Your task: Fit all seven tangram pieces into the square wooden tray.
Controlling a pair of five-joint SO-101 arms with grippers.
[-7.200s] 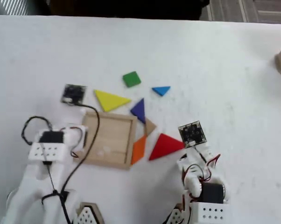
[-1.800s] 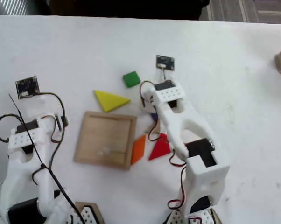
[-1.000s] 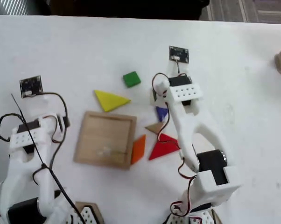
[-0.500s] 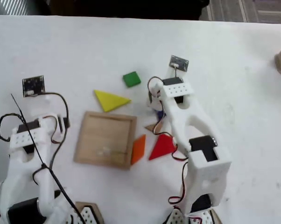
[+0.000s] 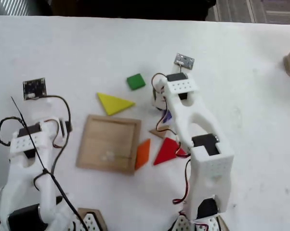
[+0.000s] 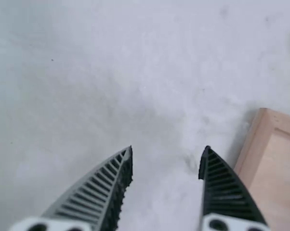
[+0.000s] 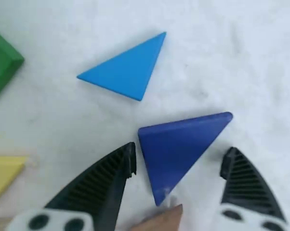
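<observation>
Looking through the right wrist camera, I see my right gripper [image 7: 179, 149] wide open with nothing in it. Its two black fingers sit on either side of the dark blue triangle [image 7: 183, 137], one close to its edge and the other a bit farther off.

What is around that piece?

The light blue triangle [image 7: 128, 70] lies just beside it, with a small gap between them. The tan piece [image 7: 159, 221] sits close to the dark blue triangle's sharp tip. The green square [image 7: 0, 65] and the yellow triangle [image 7: 3, 175] are farther off.

And your left gripper?

My left gripper [image 6: 168, 150] is open too and holds nothing. It hangs over the bare white table [image 6: 87, 72], just beside a corner of the wooden tray [image 6: 253, 139].

Where are the other pieces?

From above, the orange piece [image 5: 143, 153] lies right against the tray's side, and the red triangle [image 5: 167, 151] lies just beside it. All these pieces are on the table, outside the tray.
</observation>
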